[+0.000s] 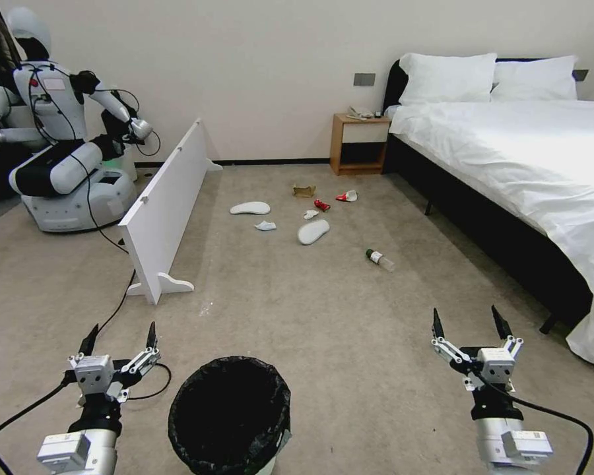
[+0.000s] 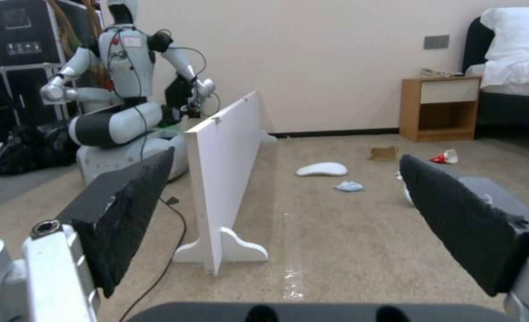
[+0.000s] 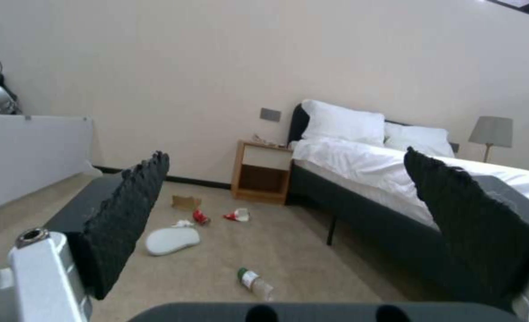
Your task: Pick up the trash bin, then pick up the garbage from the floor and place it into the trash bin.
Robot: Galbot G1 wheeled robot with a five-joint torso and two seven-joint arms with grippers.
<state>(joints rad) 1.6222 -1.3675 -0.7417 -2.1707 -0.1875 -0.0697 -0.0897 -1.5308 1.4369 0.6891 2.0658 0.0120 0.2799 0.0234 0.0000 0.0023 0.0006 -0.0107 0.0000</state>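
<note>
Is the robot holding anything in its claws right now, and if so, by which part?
Nothing is held. The left gripper and right gripper are both open and empty above the carpet; the trash bin stands untouched between them.

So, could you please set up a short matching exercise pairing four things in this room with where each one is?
Things:
1. trash bin
2. clear bottle
3. folded cardboard
4. white divider panel

Places:
A. on the carpet closest to the bed's side
B. between the two open pincers
C. standing in front of the other robot
D. just in front of the nightstand

Pairs: 1-B, 2-A, 3-D, 4-C
</note>
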